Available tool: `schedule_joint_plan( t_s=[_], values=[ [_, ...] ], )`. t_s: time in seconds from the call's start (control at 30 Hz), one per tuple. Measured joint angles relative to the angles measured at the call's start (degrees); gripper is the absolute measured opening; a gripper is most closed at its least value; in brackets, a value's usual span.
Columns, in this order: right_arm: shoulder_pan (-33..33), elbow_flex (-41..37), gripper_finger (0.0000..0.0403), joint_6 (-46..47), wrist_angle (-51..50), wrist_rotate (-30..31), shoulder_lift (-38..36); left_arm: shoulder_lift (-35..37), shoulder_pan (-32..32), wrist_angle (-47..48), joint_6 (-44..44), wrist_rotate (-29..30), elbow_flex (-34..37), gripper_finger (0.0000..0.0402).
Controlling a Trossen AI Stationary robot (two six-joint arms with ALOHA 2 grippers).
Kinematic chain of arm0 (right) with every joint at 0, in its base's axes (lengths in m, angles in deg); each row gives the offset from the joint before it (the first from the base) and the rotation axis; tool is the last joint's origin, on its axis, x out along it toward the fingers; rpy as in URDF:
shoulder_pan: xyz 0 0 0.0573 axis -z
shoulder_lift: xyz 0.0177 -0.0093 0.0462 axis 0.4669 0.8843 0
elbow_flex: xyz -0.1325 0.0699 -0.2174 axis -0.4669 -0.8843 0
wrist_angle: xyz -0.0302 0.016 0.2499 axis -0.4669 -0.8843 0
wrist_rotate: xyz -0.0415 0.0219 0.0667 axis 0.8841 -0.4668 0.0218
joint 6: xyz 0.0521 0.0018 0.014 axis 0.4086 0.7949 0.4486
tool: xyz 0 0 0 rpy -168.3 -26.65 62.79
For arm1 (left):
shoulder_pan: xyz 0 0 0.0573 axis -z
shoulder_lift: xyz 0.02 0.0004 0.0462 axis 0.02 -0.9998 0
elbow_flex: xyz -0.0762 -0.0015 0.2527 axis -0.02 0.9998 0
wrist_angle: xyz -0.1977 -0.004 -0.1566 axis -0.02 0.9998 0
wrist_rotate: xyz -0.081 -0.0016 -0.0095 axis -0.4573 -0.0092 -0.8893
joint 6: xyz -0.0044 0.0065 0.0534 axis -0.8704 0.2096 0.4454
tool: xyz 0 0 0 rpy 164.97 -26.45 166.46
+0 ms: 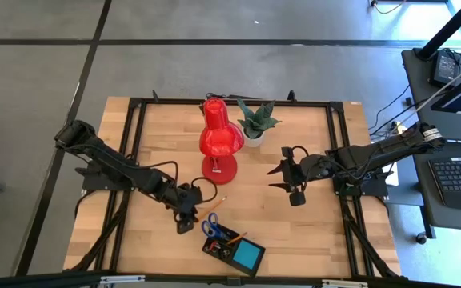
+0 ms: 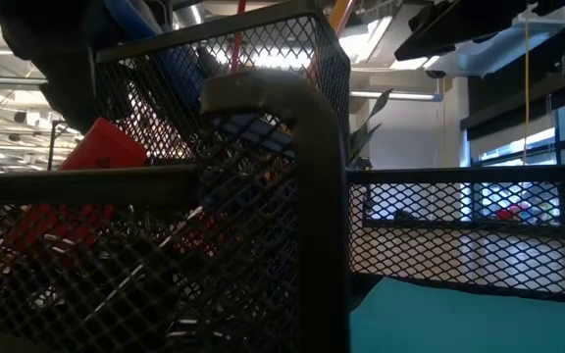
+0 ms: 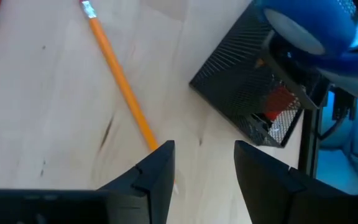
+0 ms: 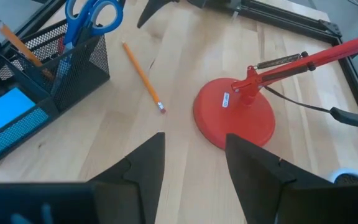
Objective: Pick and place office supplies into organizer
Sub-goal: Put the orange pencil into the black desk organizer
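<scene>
The organizer (image 1: 232, 248) is a black mesh tray near the table's near edge. It holds blue-handled scissors (image 1: 210, 226), a blue note pad (image 1: 250, 256), a red block (image 2: 106, 152) and an orange pencil (image 4: 5, 34). A second orange pencil (image 3: 120, 81) lies flat on the wood between the organizer and the lamp. My left gripper (image 3: 204, 149) is open just left of the organizer, low over that pencil's end. My right gripper (image 4: 194, 143) is open and hovers right of the lamp base, touching nothing. My left gripper has the loose pencil's end (image 3: 154, 143) running behind one fingertip (image 3: 160, 165). That finger hides the spot, but it does not touch the pencil. The pencil lies flat on the table.
The big red desk lamp (image 1: 218, 140) stands mid-table on its round base (image 4: 235, 115), with a small green potted plant (image 1: 256, 122) beside it toward the far edge. Bare wood (image 1: 310, 232) lies right of the organizer. The black table frame (image 1: 338, 160) runs along the edges.
</scene>
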Motion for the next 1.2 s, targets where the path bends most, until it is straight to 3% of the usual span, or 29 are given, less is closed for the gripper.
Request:
schedule_joint_plan(
  t_s=[0.2, 0.47, 0.6, 0.83, 1.2],
  values=[
    [-0.02, 0.00, 0.0171, 0.01, 0.02, 0.02, 0.00, 0.00, 0.41, 4.21, -8.47, 0.48, 0.02, 0.0158],
    [0.00, 0.00, 0.0171, -0.09, 0.78, 0.09, 0.02, -3.30, 3.98, 10.87, -16.84, 6.42, -3.32, 0.0157],
    [0.00, 0.00, 0.0171, -0.17, 1.96, 0.13, 0.04, -8.26, 4.58, 18.09, -17.37, 7.16, -7.03, 0.0159],
    [0.00, 0.00, 0.0171, -0.13, 1.99, 0.13, 0.04, -15.62, 5.14, 19.08, -12.23, 6.52, -13.53, 0.0157],
    [0.00, 0.00, 0.0171, -0.13, 2.04, 0.11, 0.04, -22.35, 6.49, 19.34, -14.71, 4.12, -14.24, 0.0158]
  ],
)
